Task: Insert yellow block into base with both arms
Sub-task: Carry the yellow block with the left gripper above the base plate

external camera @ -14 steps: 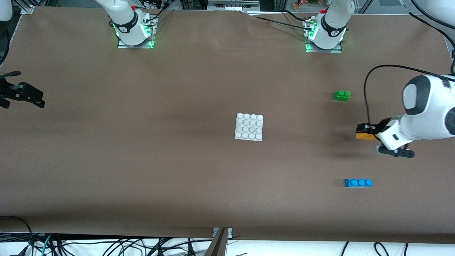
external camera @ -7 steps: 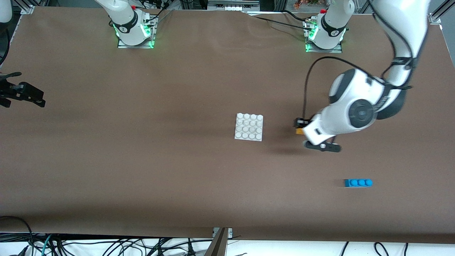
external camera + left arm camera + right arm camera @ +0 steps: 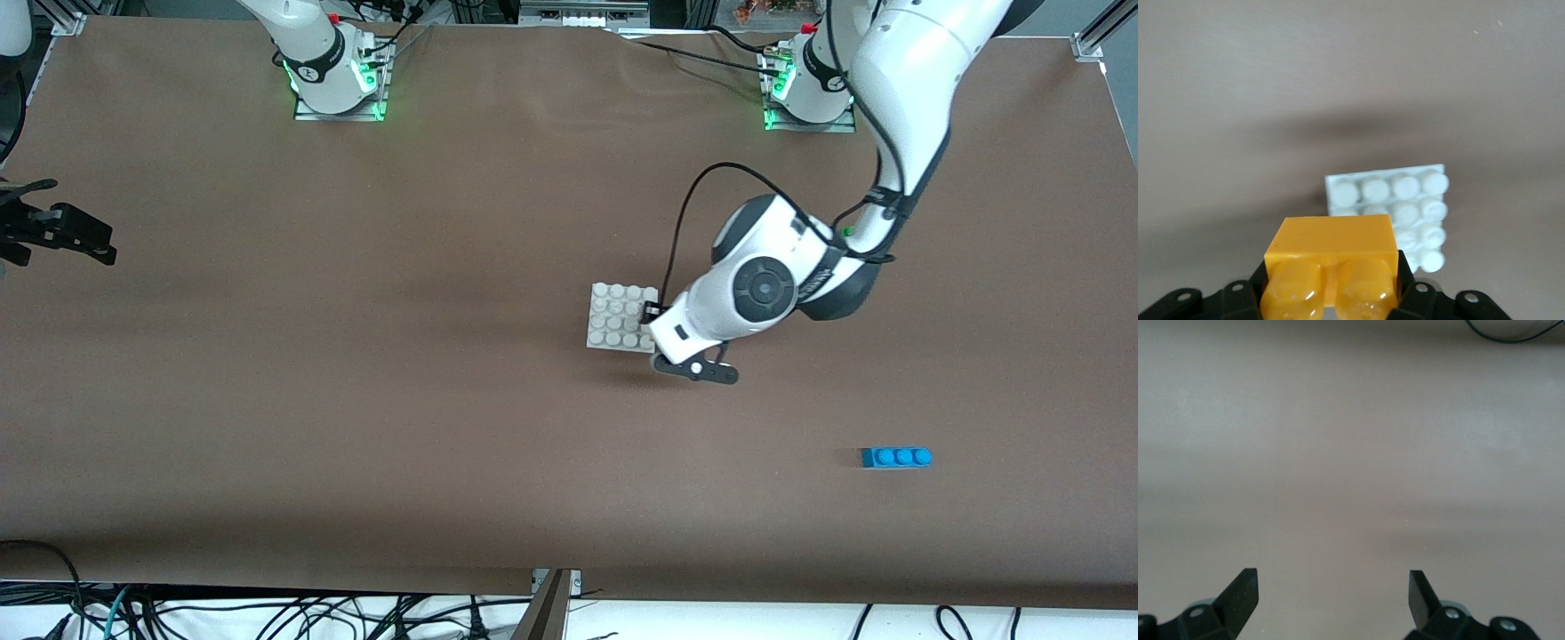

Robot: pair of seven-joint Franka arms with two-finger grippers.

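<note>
A longer blue three-stud plastic brick [image 3: 896,457] lies nearest the front camera, toward the left arm's end of the brown-covered table [image 3: 356,427] and well apart from everything else.

Farther from the camera, near the middle of the table, sits the flat white square plastic base [image 3: 613,317] with its grid of round studs, flat on the cover. The left gripper [image 3: 655,317] hangs over the edge of that base toward the left arm's end, its white wrist hiding that edge in the front view. Its jaws are clamped on the small orange-yellow plastic block [image 3: 1330,270] with two round studs; in the left wrist view the block sits between the black fingers [image 3: 1410,285] with the base [image 3: 1405,200] below it, partly covered by the block.

The right gripper [image 3: 1333,592] waits at the right arm's end of the table, over bare brown cover, its two black fingertips [image 3: 1243,587] spread wide with nothing between them.

A sliver of green [image 3: 847,232] shows beside the left arm's forearm, too hidden to identify.
</note>
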